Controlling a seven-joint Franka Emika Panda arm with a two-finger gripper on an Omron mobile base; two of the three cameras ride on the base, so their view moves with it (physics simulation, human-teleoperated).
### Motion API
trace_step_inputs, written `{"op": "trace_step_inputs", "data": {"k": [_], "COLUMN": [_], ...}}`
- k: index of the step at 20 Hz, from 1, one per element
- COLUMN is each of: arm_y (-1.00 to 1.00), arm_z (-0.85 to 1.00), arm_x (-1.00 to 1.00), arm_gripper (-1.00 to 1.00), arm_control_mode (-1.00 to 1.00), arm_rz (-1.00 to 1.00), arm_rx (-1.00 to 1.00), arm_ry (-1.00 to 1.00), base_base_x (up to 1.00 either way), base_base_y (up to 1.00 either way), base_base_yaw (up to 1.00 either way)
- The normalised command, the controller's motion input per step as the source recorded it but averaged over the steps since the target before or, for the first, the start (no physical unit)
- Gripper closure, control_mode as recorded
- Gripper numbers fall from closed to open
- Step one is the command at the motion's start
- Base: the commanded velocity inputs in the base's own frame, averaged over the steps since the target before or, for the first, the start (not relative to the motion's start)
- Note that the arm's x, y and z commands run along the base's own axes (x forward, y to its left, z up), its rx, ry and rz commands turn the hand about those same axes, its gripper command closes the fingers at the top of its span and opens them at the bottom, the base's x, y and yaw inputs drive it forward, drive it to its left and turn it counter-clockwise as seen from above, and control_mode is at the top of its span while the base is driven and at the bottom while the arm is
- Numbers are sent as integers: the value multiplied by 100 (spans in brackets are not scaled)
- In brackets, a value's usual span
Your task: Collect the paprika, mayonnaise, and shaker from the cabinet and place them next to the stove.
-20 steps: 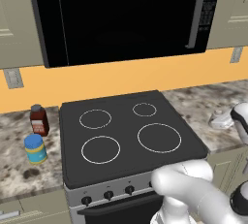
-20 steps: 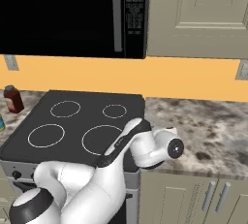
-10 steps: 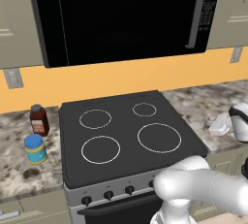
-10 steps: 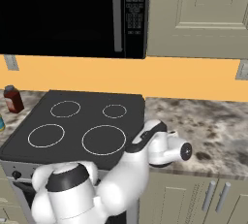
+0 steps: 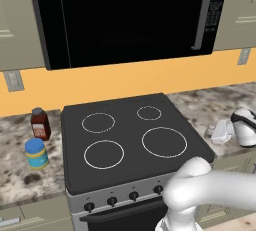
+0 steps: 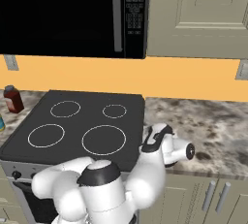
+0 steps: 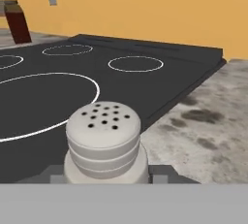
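Shaker [image 7: 104, 140] sits close before the hand camera, its perforated grey cap up, standing upright between the fingers at the bottom of that view; the fingers are drawn narrow around it, holding the shaker. From the left base camera the shaker [image 5: 211, 130] shows as a small grey cylinder just off the stove's right edge, on the marbled worktop [image 5: 200, 106], with the white hand right beside it on its far side. From the right base camera the hand hangs low over the worktop [image 6: 218, 126] beside the stove's [image 6: 77, 126] right edge; the shaker itself cannot be made out there. Whether the shaker's base rests on the worktop or hangs just above it cannot be told. The stove [image 5: 127, 140] is a black flat top with four white rings and a silver front with black knobs. On the worktop to the stove's left stand the paprika [image 5: 40, 124], a dark red bottle near the orange wall [image 5: 125, 80], and the mayonnaise [image 5: 36, 153], a blue-lidded jar, nearer the front edge; the two stand upright, near each other but apart. The paprika [image 6: 13, 99] also shows at the left of the right base view and in the hand view [image 7: 17, 22] beyond the stove [image 7: 72, 87]. A black microwave [image 5: 130, 17] hangs above the stove.
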Motion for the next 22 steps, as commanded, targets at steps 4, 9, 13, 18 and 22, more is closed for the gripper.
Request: {"op": "trace_step_inputs", "data": {"k": [4,9,13,18,22], "arm_y": [0,0,-1,-3,-1], "arm_z": [-53,-27,-4,13,37], "arm_x": [28,9,-8,-41,-39], "arm_gripper": [100,-100,-100,-100,-100], "arm_control_mode": [-100,-100,-100,-100,-100], "arm_rz": [12,10,4,0,0], "arm_rx": [0,0,0,0,0], "arm_ry": [0,-6,-9,-8,-9], "base_base_x": [0,0,0,0,0], "base_base_y": [0,0,0,0,0], "base_base_yaw": [0,0,0,0,0]}}
